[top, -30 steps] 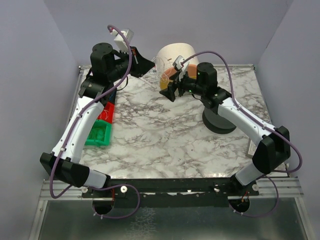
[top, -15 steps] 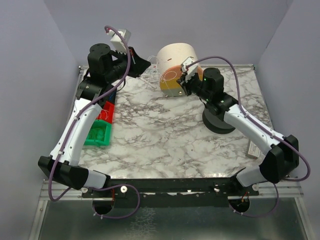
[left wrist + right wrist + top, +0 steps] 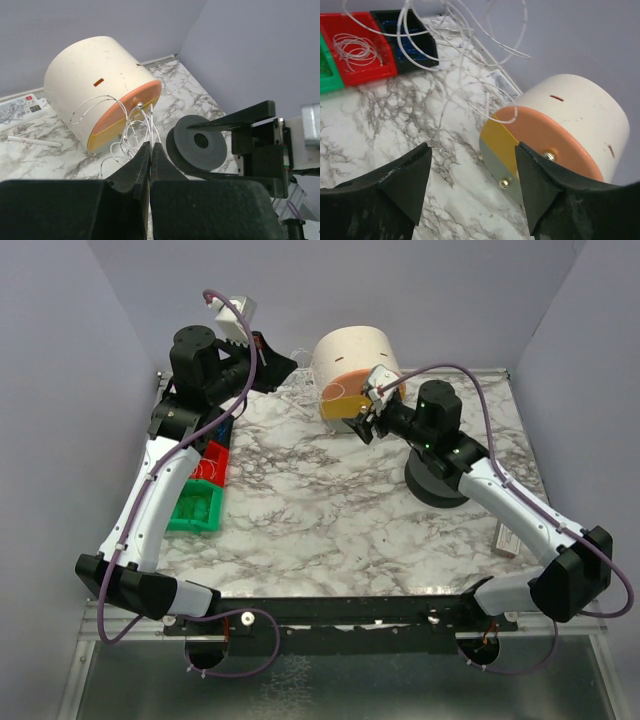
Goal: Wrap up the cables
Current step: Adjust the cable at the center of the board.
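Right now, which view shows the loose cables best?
Left wrist: the cables loop in front of the drum from the shut left gripper. Right wrist shows strands arcing overhead, a loop hanging in front of the drum, and a coil in the red bin. Top external: faint wisps near the left gripper.

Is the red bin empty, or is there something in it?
Not empty: the red bin holds a loose coil of thin white cable, plain in the right wrist view.
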